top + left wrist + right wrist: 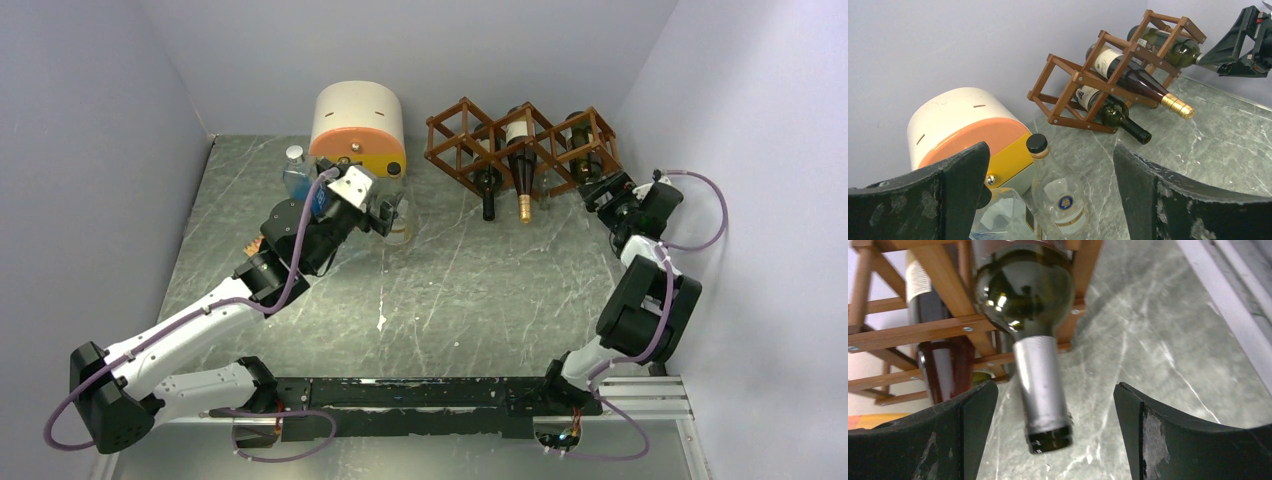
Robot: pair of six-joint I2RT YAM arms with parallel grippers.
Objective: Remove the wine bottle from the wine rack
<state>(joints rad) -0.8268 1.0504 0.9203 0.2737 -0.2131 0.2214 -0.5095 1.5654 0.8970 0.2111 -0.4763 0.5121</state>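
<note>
The reddish-brown wine rack [470,140] stands at the back of the table and holds three bottles. The rightmost one, a green wine bottle [583,152], lies in the rack's right cell. My right gripper [603,190] is open at its neck. In the right wrist view the silver-foiled neck [1040,385] hangs between my open fingers [948,435], not touching either of them. The rack [923,330] is just behind it. My left gripper [390,215] is open and empty over a clear bottle [1065,200].
A gold-foiled bottle [521,180] and a dark bottle [488,188] poke out of the rack's middle and left cells. A cream-and-orange drawer box [357,125] stands left of the rack. A second clear bottle [1003,215] stands beside the first. The side wall is close to the right arm.
</note>
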